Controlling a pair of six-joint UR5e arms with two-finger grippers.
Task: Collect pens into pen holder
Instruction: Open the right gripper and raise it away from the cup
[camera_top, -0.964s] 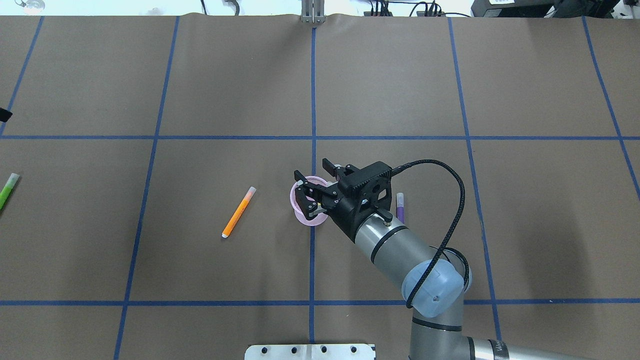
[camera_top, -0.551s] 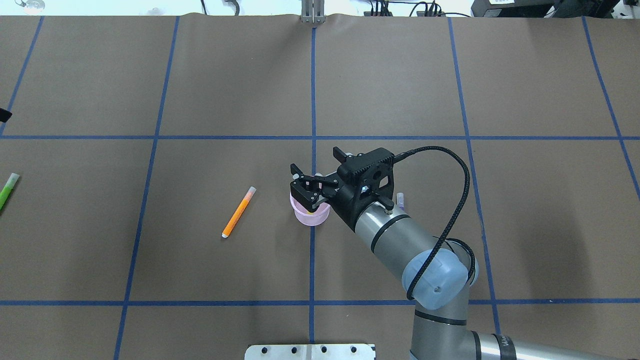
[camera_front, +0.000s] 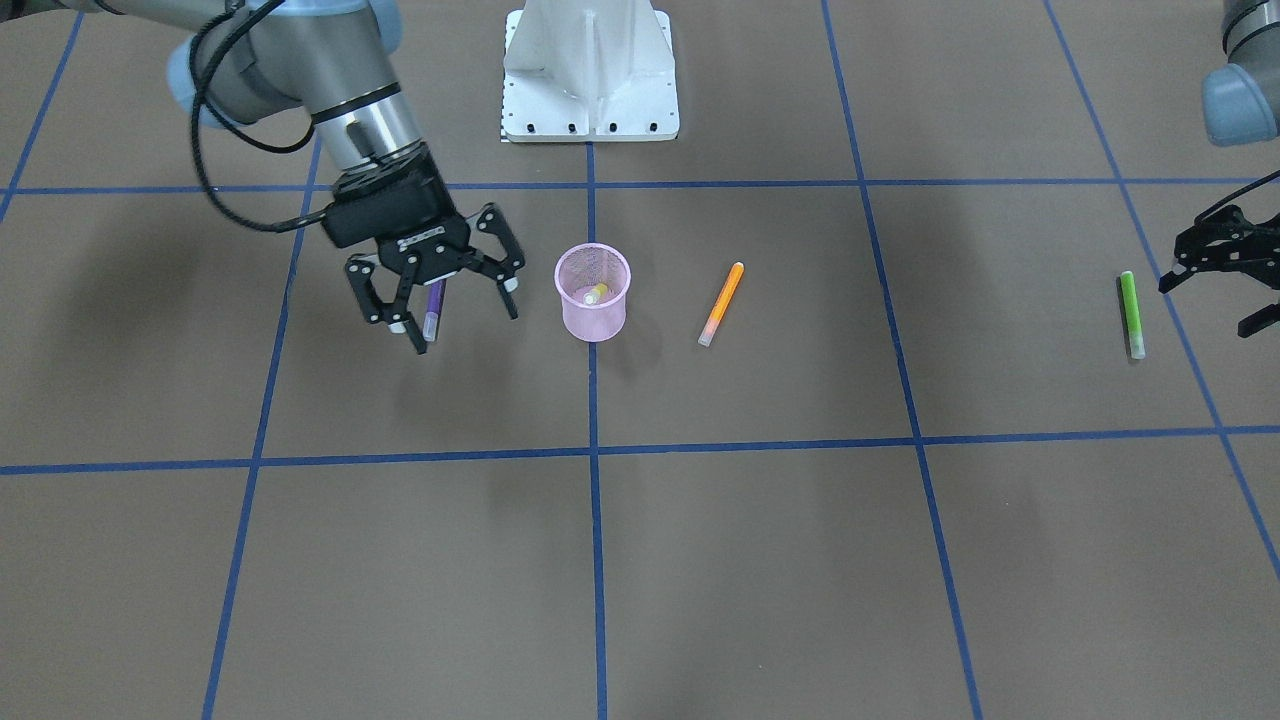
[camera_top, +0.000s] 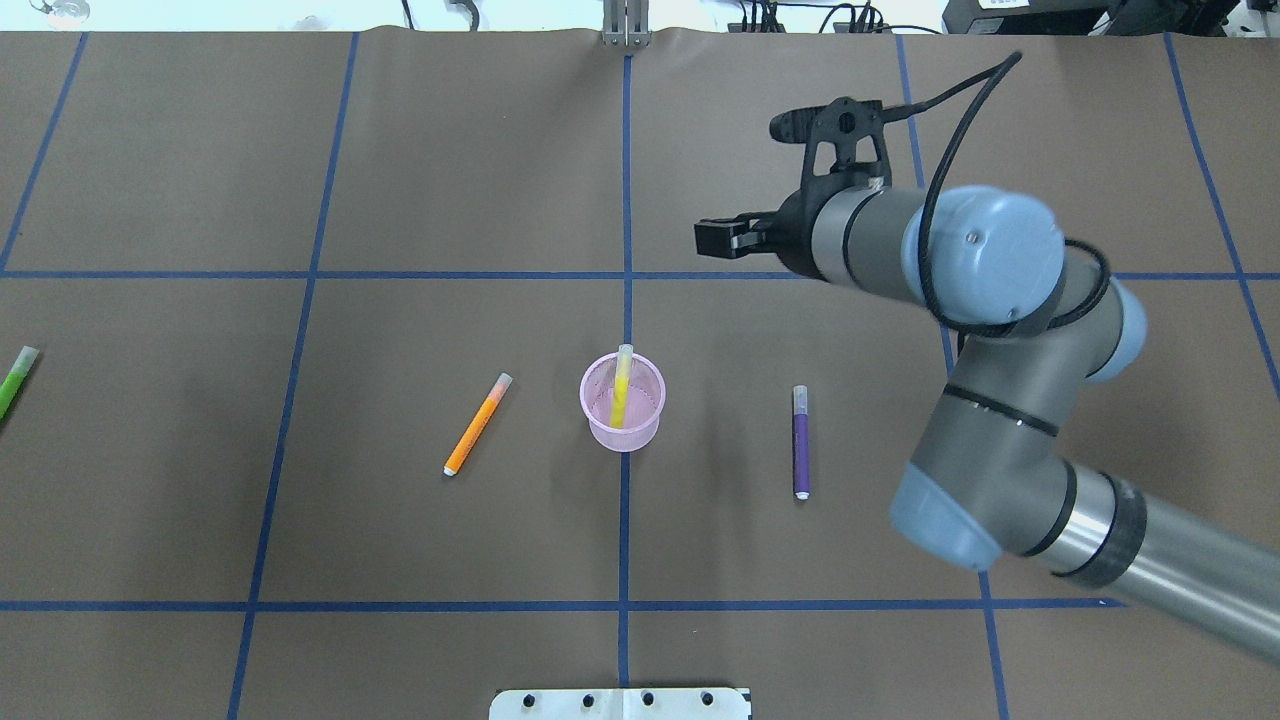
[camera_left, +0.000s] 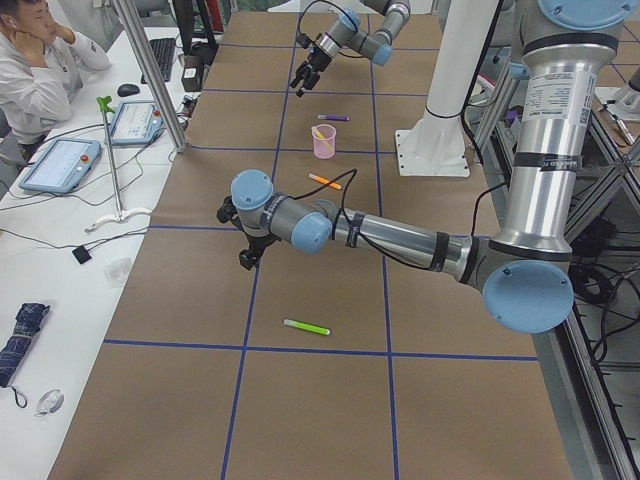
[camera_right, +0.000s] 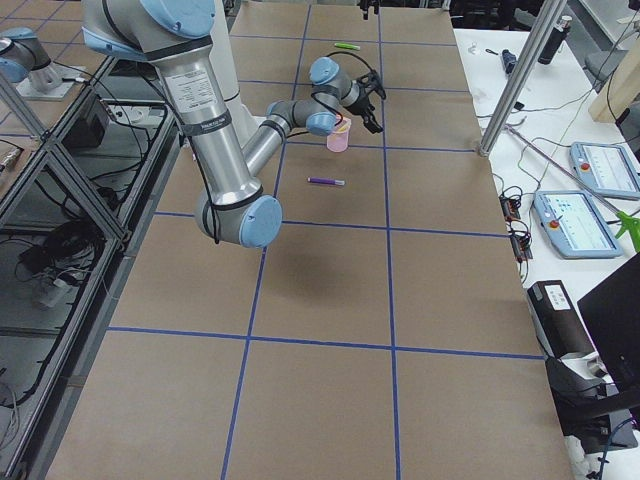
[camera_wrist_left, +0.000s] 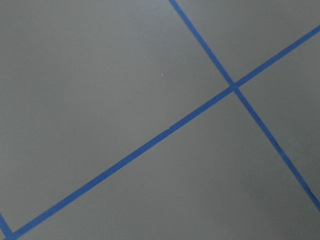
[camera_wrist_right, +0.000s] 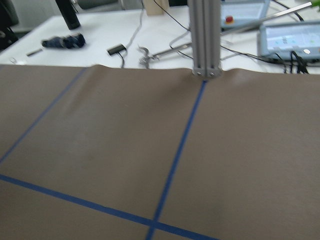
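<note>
1. Hovering above the table (camera_front: 760, 560), the right gripper (camera_front: 447, 305) is spread wide and empty; the purple pen (camera_top: 800, 445) lies flat, clear of it.
2. The holder (camera_top: 622, 425) stands between that pen and the orange pen (camera_top: 478, 424), a yellow pen (camera_top: 621, 385) leaning inside.
3. The left gripper (camera_front: 1204, 309), fingers apart, hangs near the green pen (camera_front: 1130, 310).

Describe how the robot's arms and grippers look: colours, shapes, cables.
The right arm and left arm are silver-grey tubes with pale blue joint caps. The right gripper and left gripper are black, two-fingered linkage frames. A black braided cable loops along the right wrist.
</note>
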